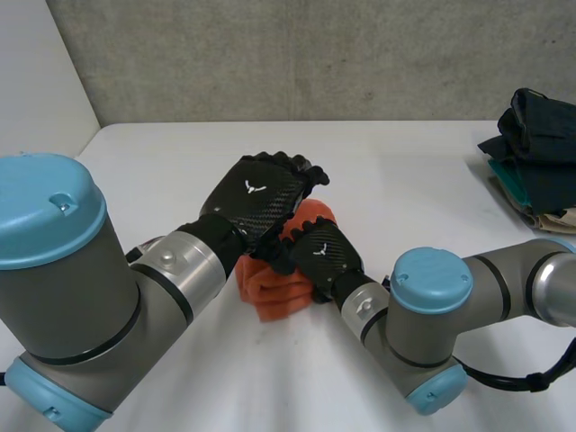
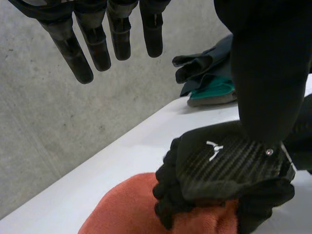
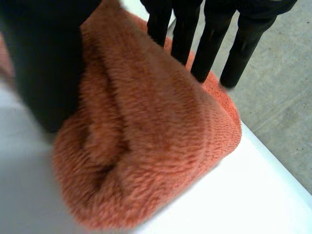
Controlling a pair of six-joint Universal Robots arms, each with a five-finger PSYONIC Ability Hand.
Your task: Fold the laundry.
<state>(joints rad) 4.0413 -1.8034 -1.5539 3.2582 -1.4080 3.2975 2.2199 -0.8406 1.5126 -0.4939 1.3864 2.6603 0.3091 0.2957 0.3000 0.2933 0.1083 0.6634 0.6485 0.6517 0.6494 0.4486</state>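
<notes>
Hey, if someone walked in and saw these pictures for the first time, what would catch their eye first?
The bright orange towel, bunched into a thick roll at the middle of the white table, stands out first, with the right hand clasped over it. The left hand hovers just above it, its fingers straight and holding nothing. A pile of dark clothes sits at the table's far right edge.

Left hand (image 1: 256,193), right hand (image 1: 326,255): black carbon-weave shells, white logo (image 2: 213,148) on back, plain black fingers (image 2: 73,48). Arms (image 1: 171,270): grey metal tubes, black bands, round light-blue caps (image 1: 430,277).
</notes>
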